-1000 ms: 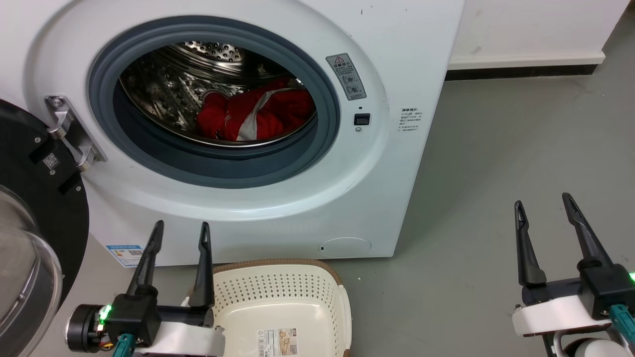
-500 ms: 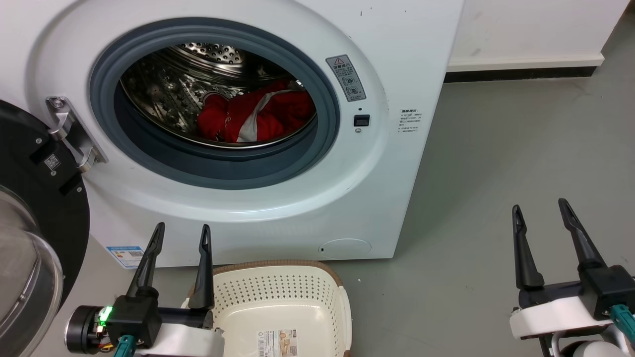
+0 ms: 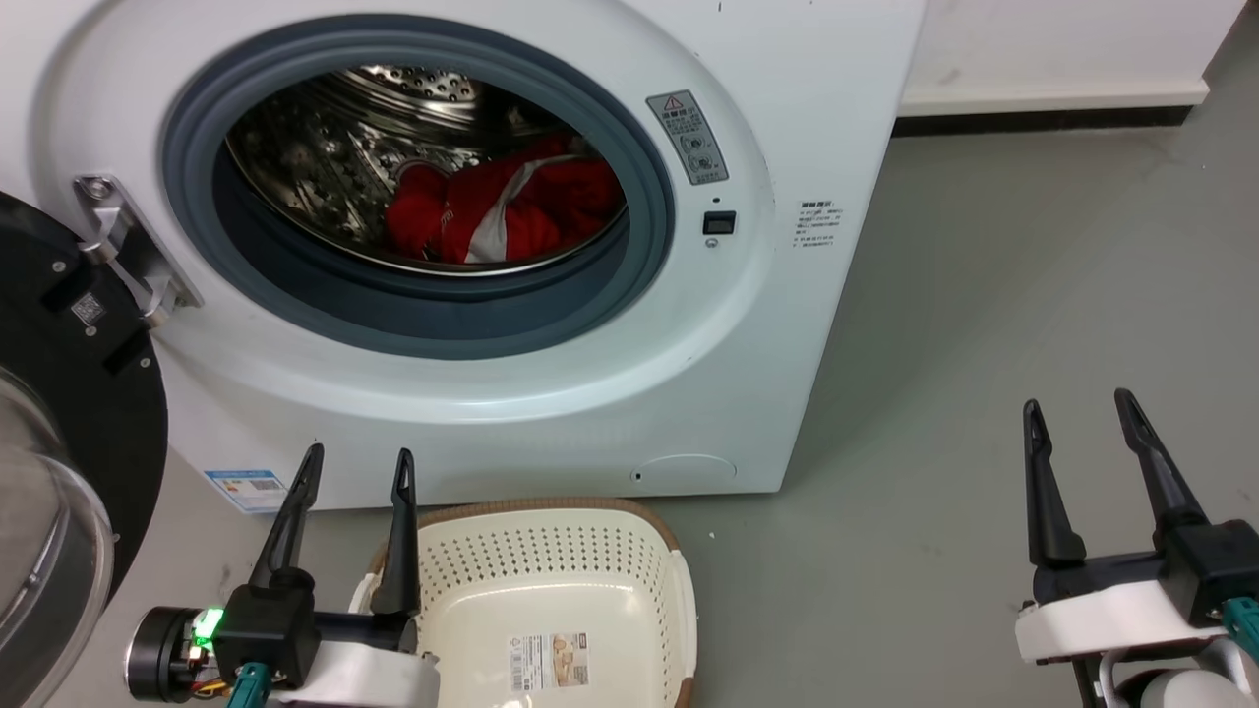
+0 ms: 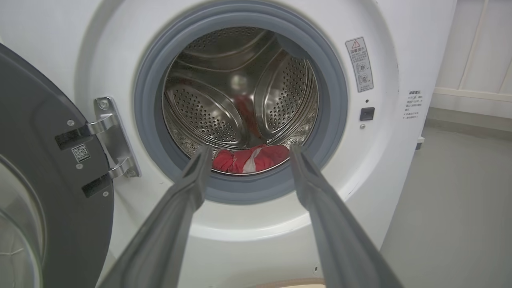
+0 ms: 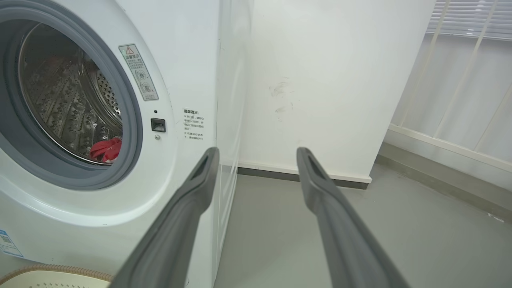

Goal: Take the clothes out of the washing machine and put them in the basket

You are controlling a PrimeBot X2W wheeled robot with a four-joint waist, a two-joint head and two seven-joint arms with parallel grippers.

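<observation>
The washing machine [image 3: 551,393] stands ahead with its round door [image 3: 59,413] swung open to the left. Red clothes [image 3: 492,211] with white stripes lie low in the steel drum; they also show as clothes [image 4: 250,158] and clothes [image 5: 106,149] in the wrist views. The cream basket [image 3: 679,600] with a brown rim sits on the floor below the machine's front, with nothing in it. My left gripper [image 3: 359,462] is open, its fingers rising just left of the basket. My right gripper [image 3: 1077,405] is open over the floor to the right of the machine.
Grey floor [image 3: 984,295] stretches right of the machine to a white wall with a dark skirting [image 3: 1043,120]. The open door with its glass bowl [image 3: 39,551] stands close to my left arm. A radiator-like white panel [image 5: 460,80] lines the far right wall.
The whole head picture has shifted a little, so the camera moved: the machine sits slightly higher and the basket shows more. Both grippers stay open in about the same places.
</observation>
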